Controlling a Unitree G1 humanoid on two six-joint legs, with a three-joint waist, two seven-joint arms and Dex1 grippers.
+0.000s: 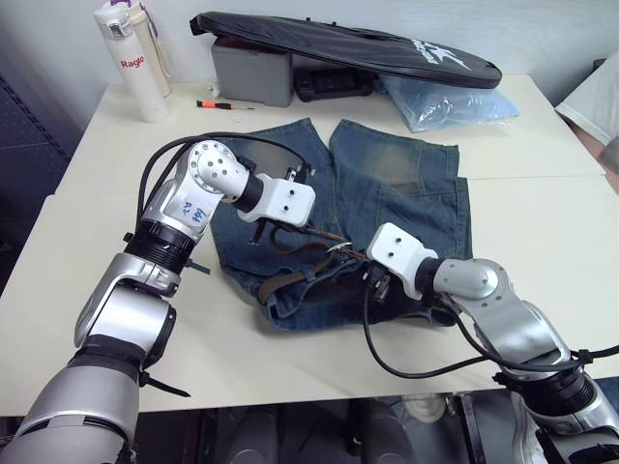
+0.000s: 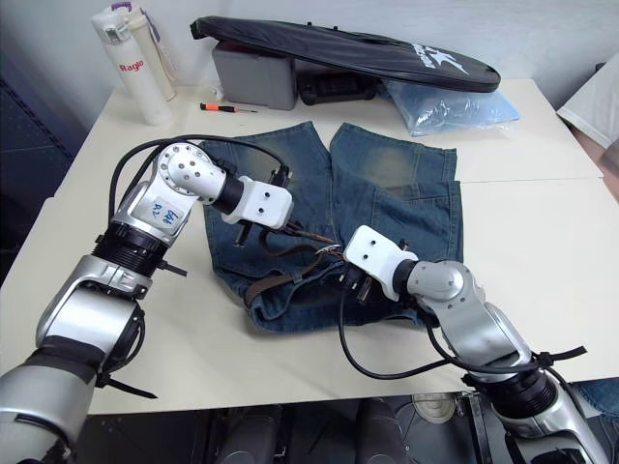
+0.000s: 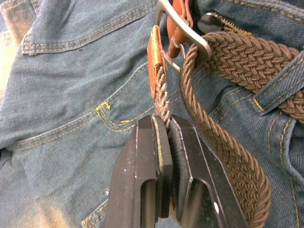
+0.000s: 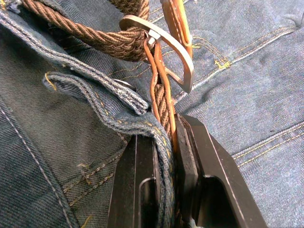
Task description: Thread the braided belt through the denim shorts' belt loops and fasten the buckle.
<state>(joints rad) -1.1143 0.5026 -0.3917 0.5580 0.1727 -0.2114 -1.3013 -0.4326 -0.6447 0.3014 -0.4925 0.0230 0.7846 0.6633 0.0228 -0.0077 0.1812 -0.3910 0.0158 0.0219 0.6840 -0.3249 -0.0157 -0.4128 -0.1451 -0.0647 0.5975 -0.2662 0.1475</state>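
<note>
The left end effector [image 3: 164, 142] is pinching the belt [image 3: 237, 57] just below its tan tip, so the tip is staying stiff and pointing at the buckle [image 3: 183, 31]. That looks like the way to push the tip through the frame. The shorts [image 1: 406, 184] are lying flat on the table [image 1: 542, 242], waist toward the robot, so the belt is easy to reach. The belt is already running under a loop [image 3: 280, 83] on the waistband. The buckle is sitting in the middle of the waist, between both arms. The right end effector [image 4: 166, 142] is squeezing the belt and a fold of denim right behind the buckle, probably to keep the buckle from sliding away.
</note>
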